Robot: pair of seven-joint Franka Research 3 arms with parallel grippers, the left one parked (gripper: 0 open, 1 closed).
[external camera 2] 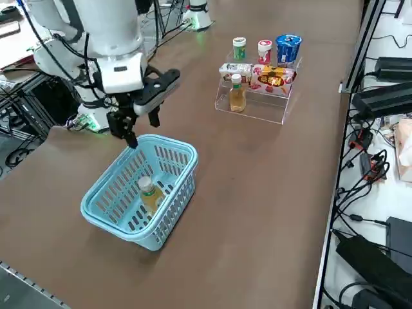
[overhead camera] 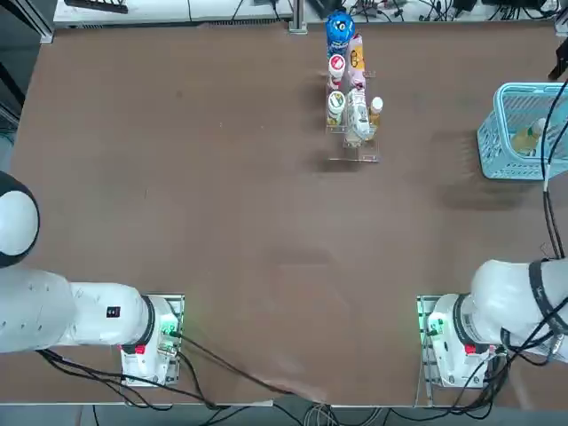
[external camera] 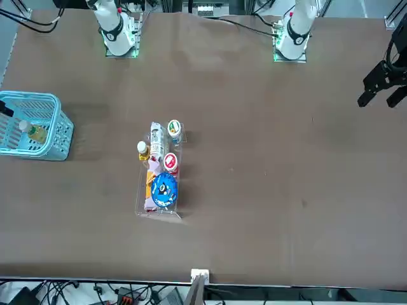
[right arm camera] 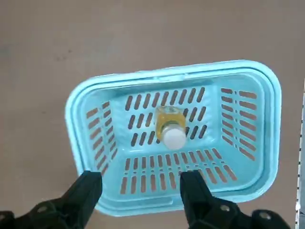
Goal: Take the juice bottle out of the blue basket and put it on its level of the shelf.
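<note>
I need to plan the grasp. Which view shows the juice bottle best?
The right wrist view: the juice bottle stands upright mid-basket, cap up, unobstructed. The right side view shows it whole over the rim; top and front views show little.

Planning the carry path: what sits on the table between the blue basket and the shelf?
Nothing: in the top view only bare brown table lies between the blue basket and the shelf.

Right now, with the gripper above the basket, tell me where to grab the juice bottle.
Grip the juice bottle just below its white cap, coming straight down. It stands upright mid-floor in the blue basket, walls all around, so only the top is free. The right gripper hangs open above the basket's rim, not yet over the cap.
</note>
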